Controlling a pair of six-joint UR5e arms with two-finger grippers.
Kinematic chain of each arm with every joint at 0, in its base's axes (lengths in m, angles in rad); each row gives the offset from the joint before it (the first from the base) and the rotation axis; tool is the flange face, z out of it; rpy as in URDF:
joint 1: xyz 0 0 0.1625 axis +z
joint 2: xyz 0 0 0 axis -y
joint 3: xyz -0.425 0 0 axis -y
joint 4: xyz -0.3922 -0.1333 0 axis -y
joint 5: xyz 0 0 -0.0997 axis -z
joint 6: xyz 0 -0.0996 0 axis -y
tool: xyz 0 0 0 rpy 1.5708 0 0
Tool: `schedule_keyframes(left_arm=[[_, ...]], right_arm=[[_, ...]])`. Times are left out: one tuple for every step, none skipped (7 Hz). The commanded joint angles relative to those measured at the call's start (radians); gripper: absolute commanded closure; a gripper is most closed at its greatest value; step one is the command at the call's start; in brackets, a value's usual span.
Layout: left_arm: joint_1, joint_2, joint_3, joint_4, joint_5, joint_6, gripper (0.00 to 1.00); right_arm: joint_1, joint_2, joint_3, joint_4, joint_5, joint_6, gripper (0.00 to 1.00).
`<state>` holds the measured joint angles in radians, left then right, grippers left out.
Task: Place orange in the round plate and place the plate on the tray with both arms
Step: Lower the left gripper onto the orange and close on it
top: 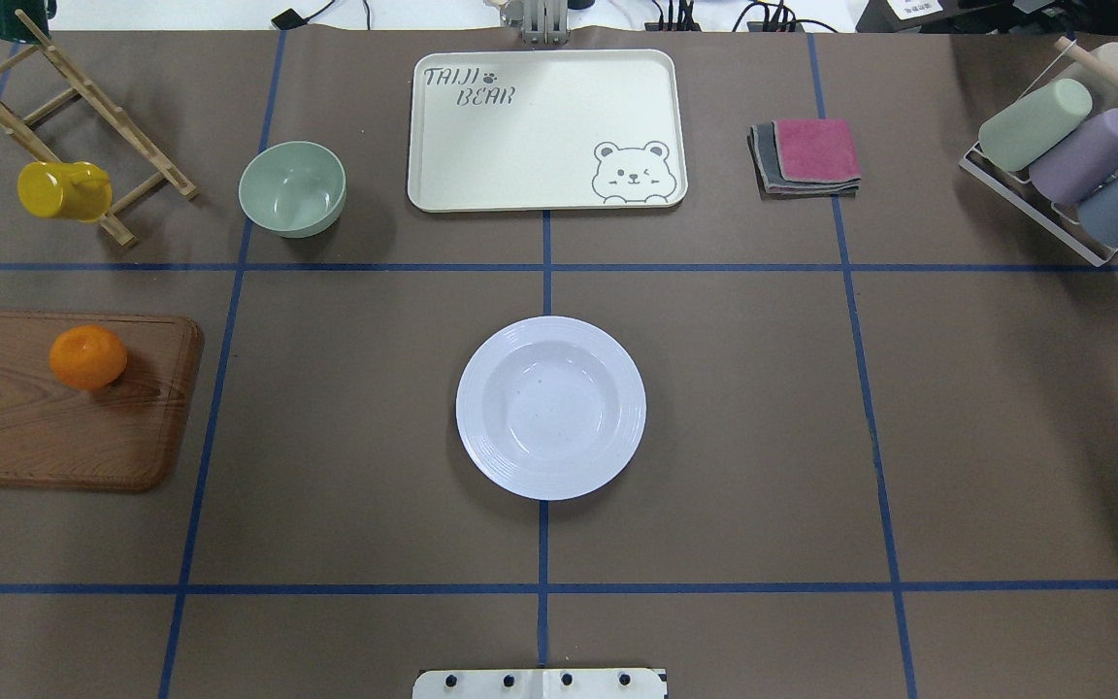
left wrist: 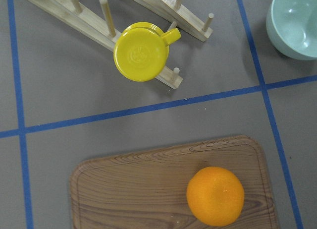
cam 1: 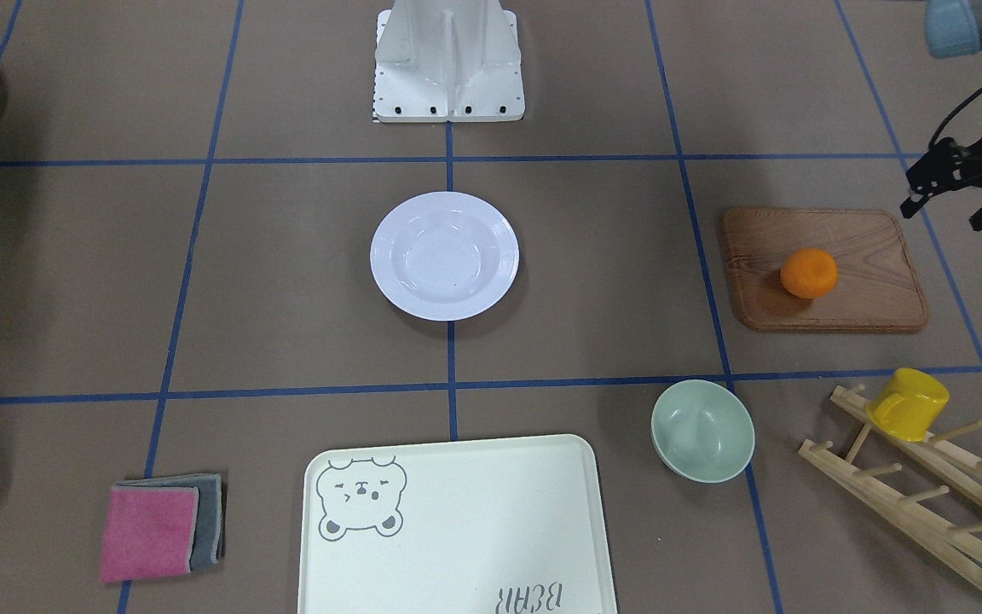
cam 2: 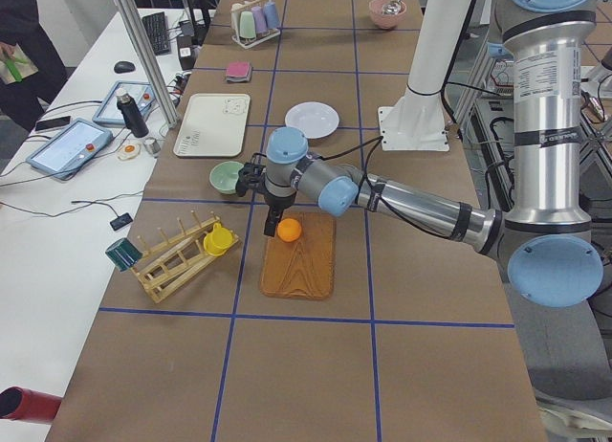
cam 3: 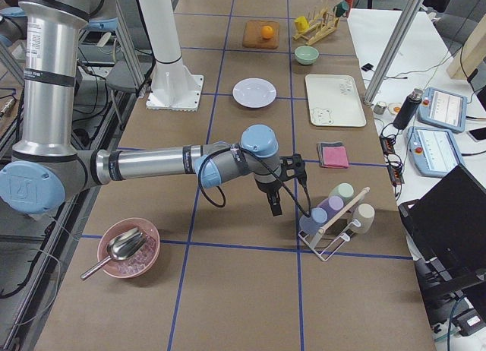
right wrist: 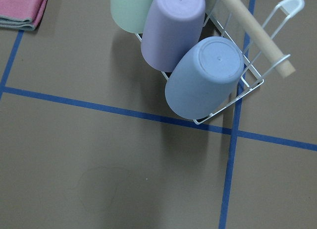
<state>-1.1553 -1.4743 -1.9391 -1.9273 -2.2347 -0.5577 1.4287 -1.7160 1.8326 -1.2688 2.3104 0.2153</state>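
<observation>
The orange (cam 1: 809,273) (top: 87,356) lies on a brown wooden board (cam 1: 875,247) on my left side. The left gripper (cam 1: 950,213) hovers beside and above the board's rear corner, open, with nothing between its fingers. Its wrist camera looks down on the orange (left wrist: 215,195). The round white plate (cam 1: 444,256) (top: 550,408) sits empty at the table's middle. The cream bear tray (cam 1: 457,529) (top: 540,126) lies empty at the far edge beyond the plate. The right gripper (cam 3: 273,203) hangs over bare table near the cup rack, and it is open.
A pale green bowl (cam 1: 702,431) stands between board and tray. A wooden peg rack with a yellow cup (cam 1: 909,403) is beside the board. Folded pink and grey cloths (top: 806,155) and a wire rack of pastel cups (top: 1064,165) lie on the right side. A pink bowl with a spoon (cam 3: 127,248) sits at the right end.
</observation>
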Motion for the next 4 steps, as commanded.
schedule_keyframes(left_arm=[[0.197, -0.006, 0.011, -0.051, 0.161, -0.189, 0.01], [0.239, -0.008, 0.043, -0.093, 0.197, -0.218, 0.01], [0.246, -0.011, 0.121, -0.177, 0.199, -0.221, 0.01], [0.256, -0.03, 0.178, -0.227, 0.202, -0.223, 0.01]], right_arm=[[-0.002, -0.004, 0.001, 0.002, 0.0, 0.001, 0.0], [-0.002, -0.007, 0.001, 0.003, 0.0, -0.001, 0.0], [-0.002, -0.007, 0.001, 0.003, 0.0, -0.002, 0.0], [-0.002, -0.007, 0.001, 0.003, 0.0, -0.004, 0.0]])
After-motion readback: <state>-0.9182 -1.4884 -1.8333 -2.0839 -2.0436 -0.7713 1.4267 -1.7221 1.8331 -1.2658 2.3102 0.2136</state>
